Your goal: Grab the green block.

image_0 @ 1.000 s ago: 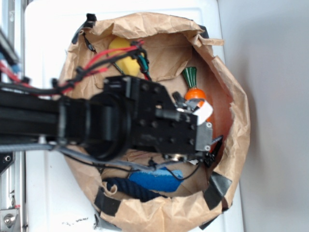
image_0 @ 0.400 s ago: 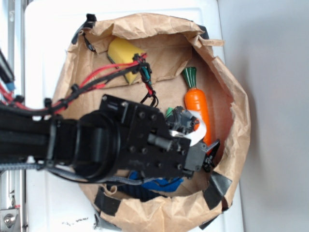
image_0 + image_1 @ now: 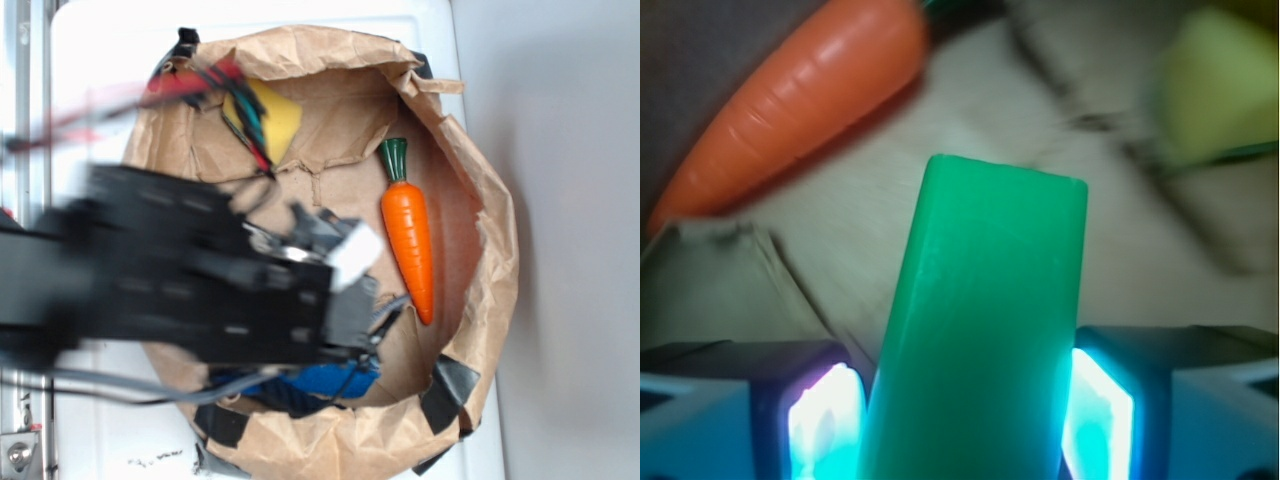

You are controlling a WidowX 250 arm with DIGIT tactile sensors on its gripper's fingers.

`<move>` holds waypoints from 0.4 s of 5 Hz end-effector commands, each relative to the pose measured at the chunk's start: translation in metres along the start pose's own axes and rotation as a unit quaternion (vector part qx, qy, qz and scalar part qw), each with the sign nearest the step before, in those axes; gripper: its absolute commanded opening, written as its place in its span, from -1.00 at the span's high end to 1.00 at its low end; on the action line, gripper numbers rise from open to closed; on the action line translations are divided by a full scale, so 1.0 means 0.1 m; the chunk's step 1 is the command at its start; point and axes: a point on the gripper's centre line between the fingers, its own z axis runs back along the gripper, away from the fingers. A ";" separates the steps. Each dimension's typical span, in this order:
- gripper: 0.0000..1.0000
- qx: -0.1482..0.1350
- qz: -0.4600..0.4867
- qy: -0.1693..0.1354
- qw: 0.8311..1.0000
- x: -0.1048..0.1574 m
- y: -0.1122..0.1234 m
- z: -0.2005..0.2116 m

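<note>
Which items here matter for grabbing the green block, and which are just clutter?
In play:
- flat solid-green rectangular block, standing between the jaws
- black gripper, a finger on each side of the block

Lying about:
- orange toy carrot with dark green top
- yellow wedge-shaped piece
- blue sponge, partly hidden under the arm
- crumpled brown paper bag holding everything
</note>
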 end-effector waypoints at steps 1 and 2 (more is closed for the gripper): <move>1.00 -0.006 -0.040 -0.065 0.997 0.11 0.22 0.66; 1.00 -0.064 -0.050 -0.114 0.990 0.03 0.24 0.69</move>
